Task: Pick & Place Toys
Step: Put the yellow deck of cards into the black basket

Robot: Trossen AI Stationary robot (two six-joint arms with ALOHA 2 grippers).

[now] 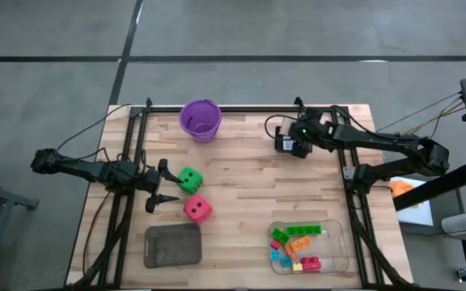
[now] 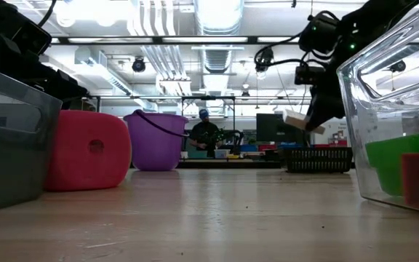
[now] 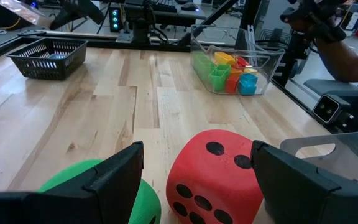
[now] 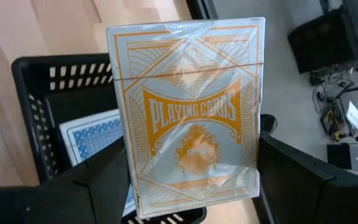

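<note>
Right gripper (image 4: 191,186), upper right of the high view, is clamped on the wrapped playing-card pack (image 4: 188,112) above the black basket (image 4: 36,124); lower the pack into the basket and let go; left gripper (image 1: 162,187) open beside the green die (image 1: 189,179).

the pack of playing cards (image 4: 188,112) covers most of the black basket (image 4: 48,93) and part of a blue card pack (image 4: 95,146) inside it. the green die (image 3: 114,190) is cut by the picture's edge and half hidden behind the left tool (image 3: 197,186). the bricks (image 1: 298,245) in the clear tray (image 1: 340,242) are too small to count.
</note>
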